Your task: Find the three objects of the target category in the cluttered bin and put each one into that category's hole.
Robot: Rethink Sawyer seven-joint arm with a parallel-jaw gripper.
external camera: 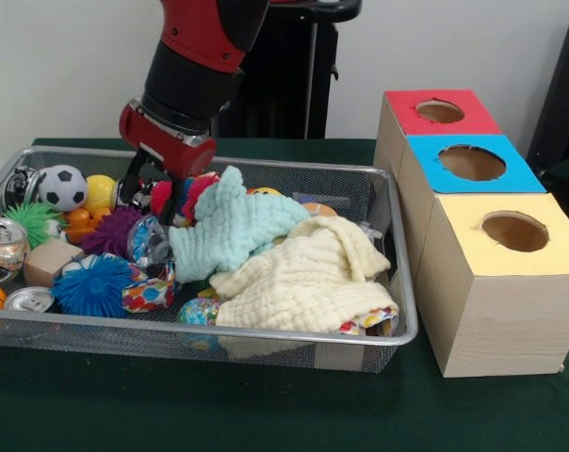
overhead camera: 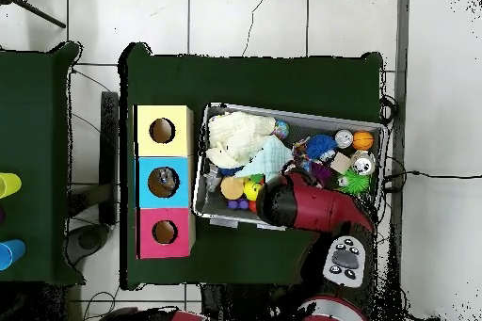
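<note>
The silver wire-mesh bin (external camera: 398,282) stands on the green table, full of toys and cloths. My gripper (external camera: 156,200) reaches down into its back left part among the toys, with its black fingers (external camera: 134,184) apart. Just below it a crinkled clear plastic bottle with blue on it (external camera: 150,243) lies beside a purple spiky ball (external camera: 110,231). What looks like another bottle lies in the blue box's hole; the cloths may hide more. In the overhead view the red arm (overhead camera: 315,206) covers the gripper over the bin (overhead camera: 282,112).
A mint cloth (external camera: 233,226) and a cream cloth (external camera: 303,278) cover the bin's right half. Cans (external camera: 2,247), spiky balls (external camera: 91,287), a soccer ball (external camera: 61,186) and a wooden block (external camera: 51,261) lie at the left. Red (external camera: 402,105), blue (external camera: 426,160) and yellow (external camera: 558,250) hole boxes stand to the right.
</note>
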